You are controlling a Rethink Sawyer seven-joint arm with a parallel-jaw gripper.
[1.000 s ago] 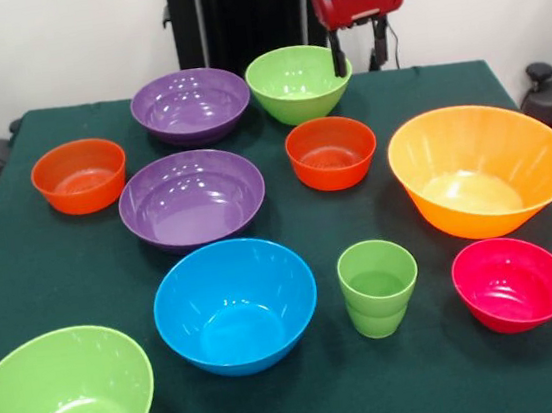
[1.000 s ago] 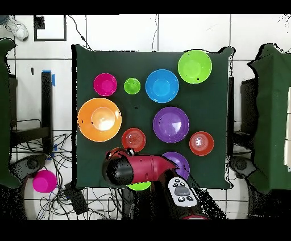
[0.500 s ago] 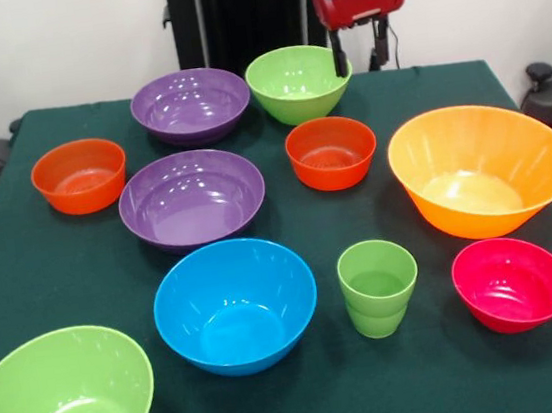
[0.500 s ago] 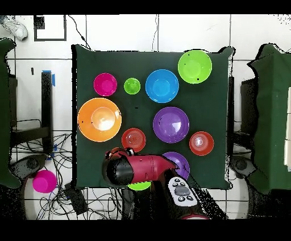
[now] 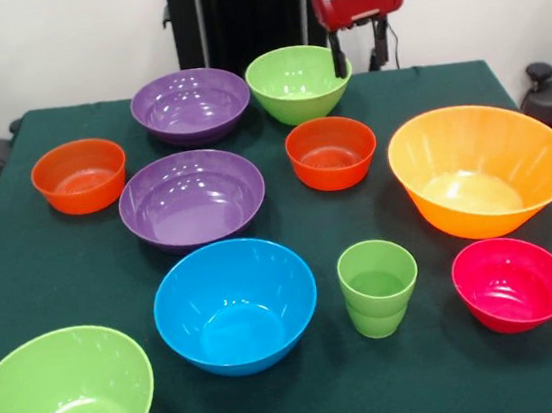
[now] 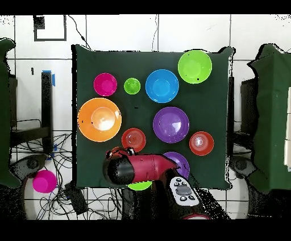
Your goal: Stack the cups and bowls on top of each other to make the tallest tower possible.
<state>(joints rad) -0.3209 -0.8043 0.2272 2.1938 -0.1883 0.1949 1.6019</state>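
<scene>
Front view, reading left to right: I have a lime-green bowl [image 5: 64, 404] at the near corner, a small orange-red bowl [image 5: 79, 175], two purple bowls [image 5: 191, 197] [image 5: 191, 104], the blue bowl [image 5: 236, 304], a second lime-green bowl [image 5: 299, 82] at the far side, another small orange-red bowl [image 5: 331, 151], the light-green cup [image 5: 379, 287], the large orange bowl [image 5: 482, 169] and the pink-red bowl [image 5: 512, 282]. All sit apart on the green tablecloth [image 5: 53, 274]; nothing is stacked, so no tower exists yet. My gripper [image 5: 357, 49] hangs at the far edge just beside the far lime-green bowl, its two fingers parted and holding nothing. I judge the risks are these: descending from here could clip that bowl's rim and skate it off the table's far edge, and the glossy flared walls may slip from a pinch. Starting the tower on the slim cup would make it tippy.
</scene>
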